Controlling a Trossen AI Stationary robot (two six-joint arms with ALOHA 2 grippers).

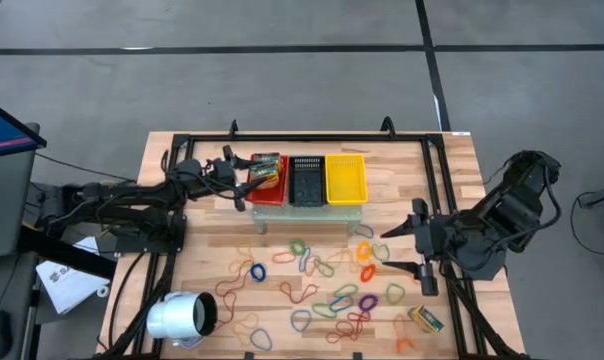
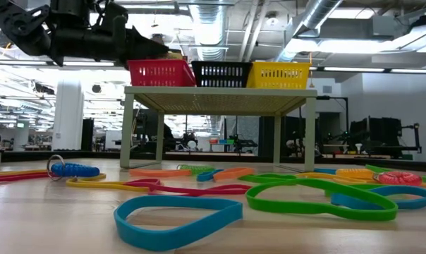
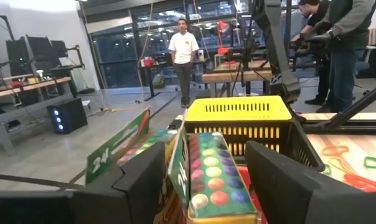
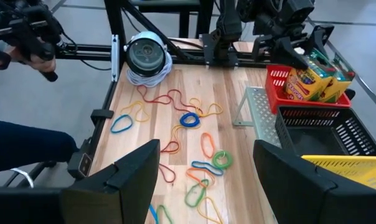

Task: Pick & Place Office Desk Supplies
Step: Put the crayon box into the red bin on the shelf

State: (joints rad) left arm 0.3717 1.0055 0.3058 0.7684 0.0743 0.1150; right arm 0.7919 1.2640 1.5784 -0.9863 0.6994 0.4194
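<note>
Several green-yellow printed packets [image 1: 267,175] lie in the red basket [image 1: 252,196], which stands on a small raised shelf [image 1: 307,208]. My left gripper [image 1: 244,185] reaches level over that basket from the table's left, open. One packet [image 3: 213,177] sits between its fingers, and another [image 3: 116,152] leans beside it. Many coloured rubber bands [image 1: 322,290] lie spread on the wooden table, and one more packet [image 1: 427,320] lies near the front right. My right gripper [image 1: 386,250] hovers open high above the bands at the right. My left gripper has its two fingers [image 3: 132,186] on either side of the packet's long sides [image 3: 178,168], coming level from the table's left along the packet. The packet rests down in the red basket. Whether the fingers touch it, I cannot tell.
A black basket [image 1: 306,180] and a yellow basket [image 1: 345,178] stand beside the red one on the shelf. A white cylinder [image 1: 182,318] lies at the front left. A black frame [image 1: 312,137] rims the table. People stand in the room beyond.
</note>
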